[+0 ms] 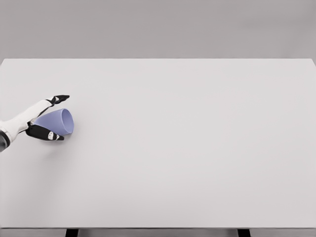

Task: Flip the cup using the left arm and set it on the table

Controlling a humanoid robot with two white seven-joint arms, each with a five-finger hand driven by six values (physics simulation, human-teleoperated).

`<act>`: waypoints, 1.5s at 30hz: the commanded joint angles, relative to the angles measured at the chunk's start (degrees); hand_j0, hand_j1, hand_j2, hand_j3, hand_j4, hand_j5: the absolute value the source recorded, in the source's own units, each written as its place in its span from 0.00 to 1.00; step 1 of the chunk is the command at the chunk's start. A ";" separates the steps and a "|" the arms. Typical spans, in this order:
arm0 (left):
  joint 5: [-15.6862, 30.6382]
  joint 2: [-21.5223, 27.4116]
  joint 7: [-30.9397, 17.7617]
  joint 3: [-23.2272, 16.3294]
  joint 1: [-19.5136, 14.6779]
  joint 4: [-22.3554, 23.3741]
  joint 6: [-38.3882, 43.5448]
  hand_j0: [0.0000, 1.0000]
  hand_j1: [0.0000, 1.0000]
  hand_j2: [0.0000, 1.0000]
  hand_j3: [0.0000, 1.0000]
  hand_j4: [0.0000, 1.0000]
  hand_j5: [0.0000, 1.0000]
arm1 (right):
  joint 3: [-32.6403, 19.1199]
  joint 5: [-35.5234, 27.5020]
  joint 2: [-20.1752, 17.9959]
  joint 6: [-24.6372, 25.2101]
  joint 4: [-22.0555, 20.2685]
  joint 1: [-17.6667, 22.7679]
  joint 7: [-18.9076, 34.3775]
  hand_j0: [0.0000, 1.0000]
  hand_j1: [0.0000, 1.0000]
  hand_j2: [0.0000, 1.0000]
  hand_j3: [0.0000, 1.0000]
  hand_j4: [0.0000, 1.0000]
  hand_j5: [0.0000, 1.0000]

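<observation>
We see the left hand [45, 118] coming in from the left edge of the white table [187, 148], and its dark fingers [45, 134] are open around a light blue cup [58, 122]. The cup lies on its side near the table's left edge, with the wide opening turned to the right. One finger rests above the cup and the others below it.
</observation>
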 commanded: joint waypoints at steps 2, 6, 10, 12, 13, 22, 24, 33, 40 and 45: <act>-2.31 -0.87 0.11 -0.01 -0.09 0.41 0.08 1.00 1.00 1.00 1.00 1.00 1.00 | 0.01 0.01 0.00 0.00 0.01 0.00 0.01 1.00 1.00 1.00 1.00 1.00 1.00; -2.40 -1.22 0.11 -0.09 0.00 0.85 0.08 1.00 1.00 1.00 1.00 1.00 1.00 | 0.01 0.01 0.00 0.00 0.01 0.00 0.01 1.00 1.00 1.00 1.00 1.00 1.00; -2.49 -1.22 0.11 -0.09 0.00 0.94 1.48 1.00 1.00 1.00 1.00 1.00 1.00 | 0.01 0.01 0.00 0.00 0.01 0.00 0.01 1.00 1.00 1.00 1.00 1.00 1.00; -2.84 -1.22 0.11 -0.09 0.00 0.94 1.93 1.00 1.00 1.00 1.00 1.00 1.00 | 0.01 0.01 0.00 0.00 0.01 0.00 0.01 1.00 1.00 1.00 1.00 1.00 1.00; -2.93 -1.22 0.11 -0.09 0.00 1.02 2.02 1.00 1.00 1.00 1.00 1.00 1.00 | 0.01 0.01 0.00 0.00 0.01 0.00 0.01 1.00 1.00 1.00 1.00 1.00 1.00; -3.54 -1.40 0.11 -0.71 -0.18 1.47 2.11 1.00 1.00 1.00 1.00 1.00 1.00 | 0.01 0.01 0.00 0.00 0.01 0.00 0.01 1.00 1.00 1.00 1.00 1.00 1.00; -4.51 -2.28 0.11 -0.80 -0.18 1.90 2.11 1.00 1.00 1.00 1.00 1.00 1.00 | 0.01 0.01 0.00 0.00 0.01 0.00 0.01 1.00 1.00 1.00 1.00 1.00 1.00; -4.95 -3.16 0.20 -0.80 0.00 2.34 2.11 0.87 0.87 0.87 0.87 0.87 0.87 | 0.01 0.01 0.00 0.00 0.01 0.00 0.01 1.00 1.00 1.00 1.00 1.00 1.00; -4.95 -3.16 0.20 -0.71 0.00 1.82 2.11 0.75 0.75 0.75 0.75 0.75 0.75 | 0.01 0.01 0.00 0.00 0.01 0.00 0.01 1.00 1.00 1.00 1.00 1.00 1.00; -4.51 -3.16 0.46 -0.18 -0.18 1.82 2.02 0.76 0.76 0.76 0.76 0.76 0.76 | 0.01 0.01 0.00 0.00 0.01 0.00 0.01 1.00 1.00 1.00 1.00 1.00 1.00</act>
